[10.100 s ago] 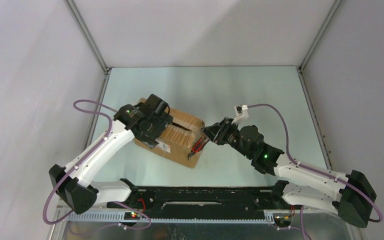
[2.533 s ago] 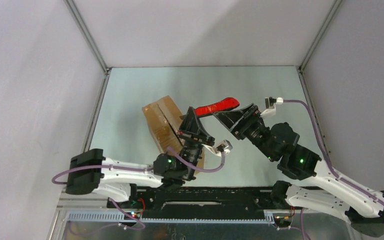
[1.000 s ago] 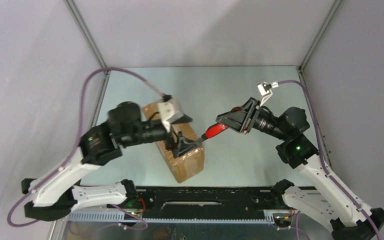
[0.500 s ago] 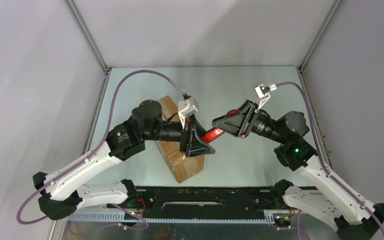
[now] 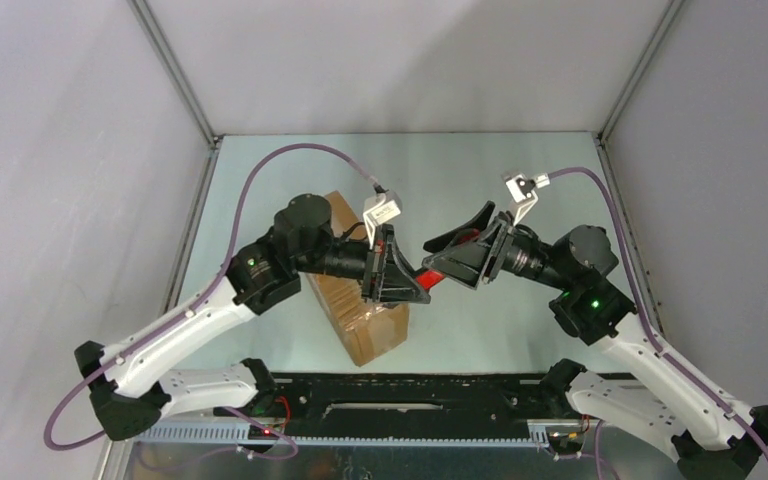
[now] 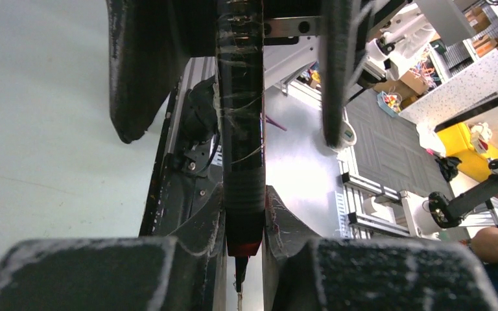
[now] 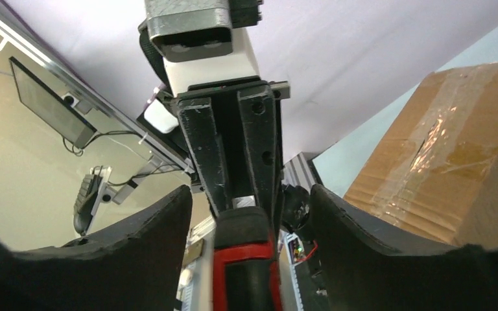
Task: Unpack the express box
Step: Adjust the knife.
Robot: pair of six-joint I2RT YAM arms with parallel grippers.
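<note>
Two robot arms met in mid-air over the table (image 5: 290, 180), a red-and-black tool (image 7: 246, 272), probably a cutter, bridging them end to end. The left gripper (image 5: 405, 285) was clamped on the tool's black end. The right gripper (image 5: 430, 258) stood with its jaws spread, a gap on each side of the red-trimmed handle, so that only the left arm carried the tool. The pose read as a handover: the open jaws would let the tool be drawn away without snagging. The express box (image 5: 370, 325) lay askew on the left half of the table, one end toward the near edge, directly beneath the left arm and touched by neither gripper. Clear tape (image 7: 428, 149) ran along its seam, wrinkled but apparently uncut, which suggested the carton was not yet open. Passing the tool to the arm already over the box probably served to set up the cut, though the blade end could not be made out in any view.
</note>
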